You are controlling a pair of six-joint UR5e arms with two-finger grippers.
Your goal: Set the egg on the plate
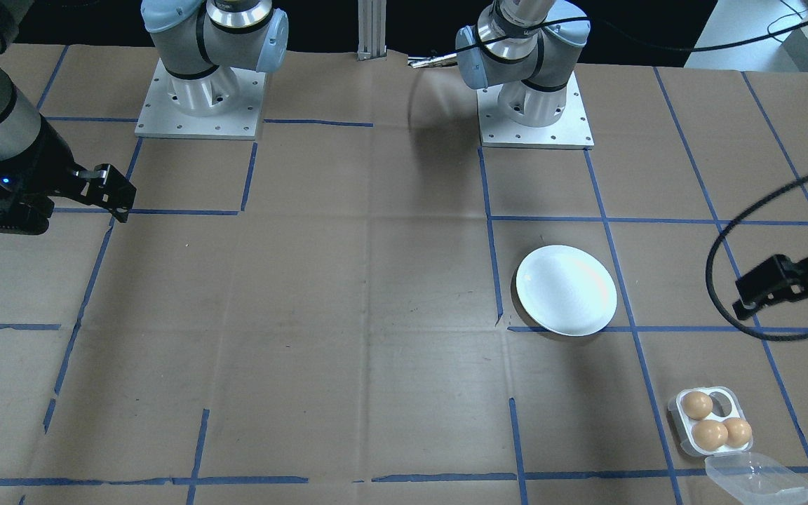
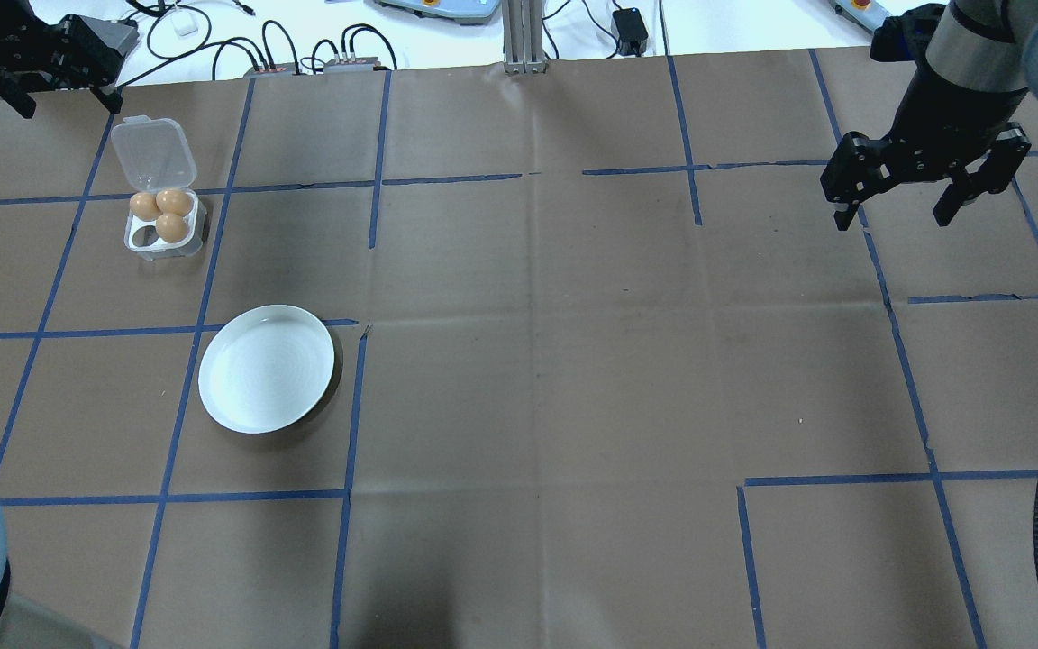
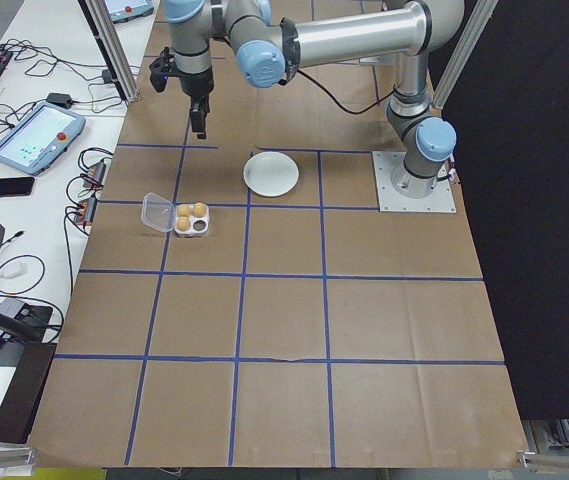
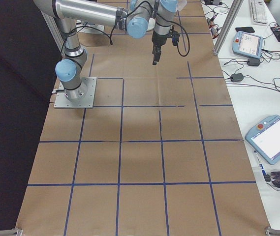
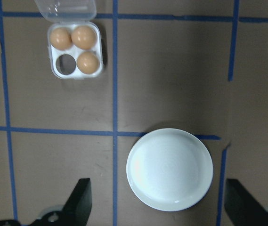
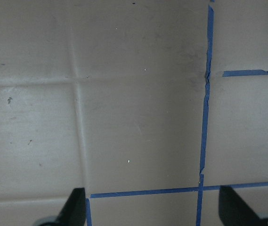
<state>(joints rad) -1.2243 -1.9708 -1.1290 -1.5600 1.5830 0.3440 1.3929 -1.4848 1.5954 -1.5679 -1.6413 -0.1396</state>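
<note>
Both grippers hang above the table with their fingers spread and nothing between them. In the overhead view the left gripper (image 2: 55,99) sits in the upper left corner of the frame, just above the open lid of the egg tray (image 2: 165,225), and the right gripper (image 2: 897,221) sits in the upper right, well apart from everything else. The left wrist view shows its two dark fingertips (image 5: 79,202) at the bottom corners, wide apart, with the white plate on the table below between them.

The clear egg tray lies in the upper left of the overhead view, lid folded back toward the top edge. Three brown eggs (image 2: 172,225) fill three of its four cups; the cup at the lower left of the tray is open.

The plate (image 2: 267,368) rests on the table (image 2: 573,361) below and slightly right of the tray, near it but not touching, its top edge meeting a strip of blue tape (image 2: 339,322). It is white, round and bare. In the front-facing view the plate (image 1: 566,290) lies right of centre, the tray (image 1: 709,424) in the lower right corner.
</note>
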